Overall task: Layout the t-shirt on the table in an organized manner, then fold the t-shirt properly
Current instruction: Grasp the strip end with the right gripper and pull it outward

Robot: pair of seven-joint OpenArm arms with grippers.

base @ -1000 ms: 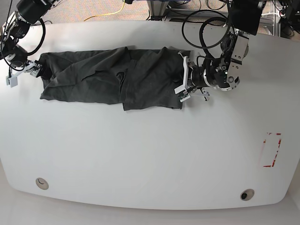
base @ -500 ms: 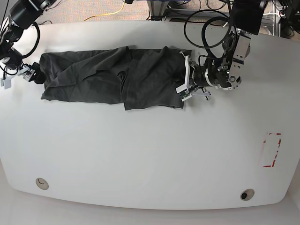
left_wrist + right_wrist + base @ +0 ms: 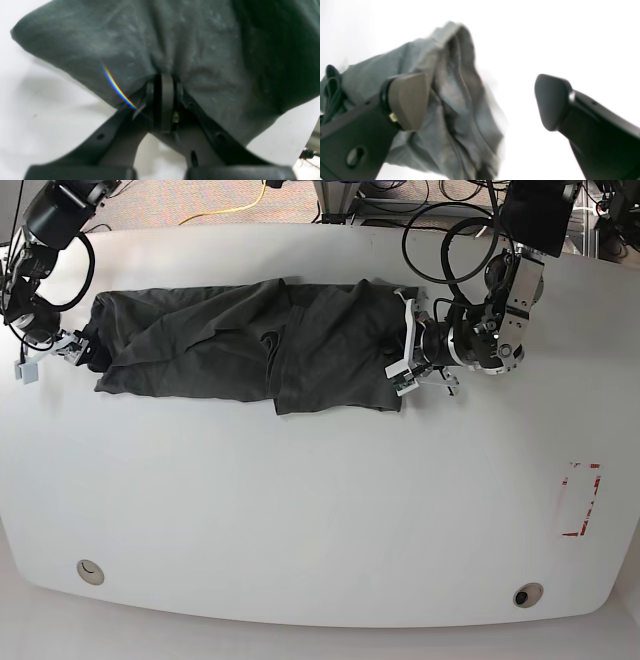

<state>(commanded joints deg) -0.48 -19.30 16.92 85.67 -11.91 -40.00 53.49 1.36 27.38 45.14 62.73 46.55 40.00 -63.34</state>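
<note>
T-shirt (image 3: pixel 250 345) cloth, dark charcoal grey, lies as a long rumpled band across the far half of the table (image 3: pixel 300 510), folded over itself near the middle with a ragged lower edge. Around it the white top is mostly bare: a red dashed rectangle (image 3: pixel 578 500) sits well apart near the robot's left-hand edge, and two small round grommet holes (image 3: pixel 89 571) mark the near corners. Black cables (image 3: pixel 445 250) loop above the left arm, beyond the shirt's end, and a yellow cable (image 3: pixel 240 205) crosses the floor behind the table. The left gripper (image 3: pixel 163 82) sits at the shirt's end nearest that arm; its wrist view shows the fingers pressed together with the edge of the fabric pinched between them, the cloth bunching into creases just above the pinch. The right gripper (image 3: pixel 480 100) is at the opposite end, its fingers (image 3: pixel 407 100) spread wide apart. One finger lies in front of a crumpled, hemmed fold of the shirt, though whether it touches the fold is unclear; the other finger stands clear over white table with nothing between the two pads.
</note>
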